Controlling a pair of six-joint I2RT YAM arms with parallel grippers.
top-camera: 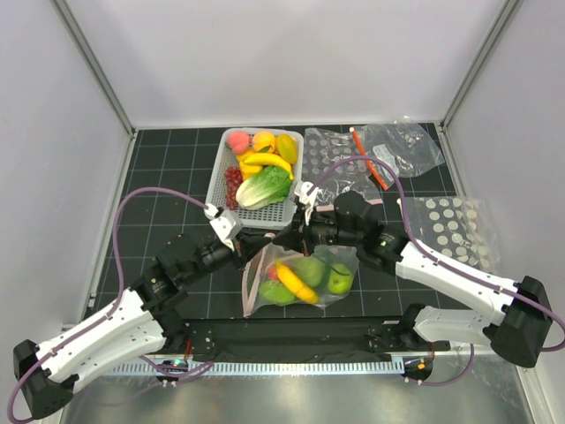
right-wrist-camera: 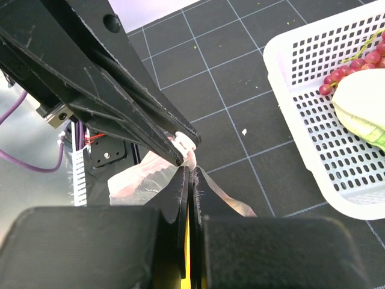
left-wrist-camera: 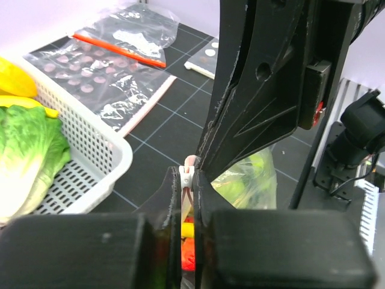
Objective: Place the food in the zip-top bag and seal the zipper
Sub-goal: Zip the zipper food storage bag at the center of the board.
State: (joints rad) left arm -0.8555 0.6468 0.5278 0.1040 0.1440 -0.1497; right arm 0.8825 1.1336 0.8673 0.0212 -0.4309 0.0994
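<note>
At mid-frame, the jaws of the left gripper [left-wrist-camera: 187,180] and right gripper [right-wrist-camera: 189,177] each pinch the zipper [left-wrist-camera: 189,171] of the zip-top bag [top-camera: 334,258]. It rests on the bench [top-camera: 177,168] below the white basket [top-camera: 216,177], with food [top-camera: 296,281] inside.

zip-top bag [top-camera: 346,258]: transparent, food [top-camera: 300,276] inside | zipper [left-wrist-camera: 189,174]: pale pink, raised
</note>
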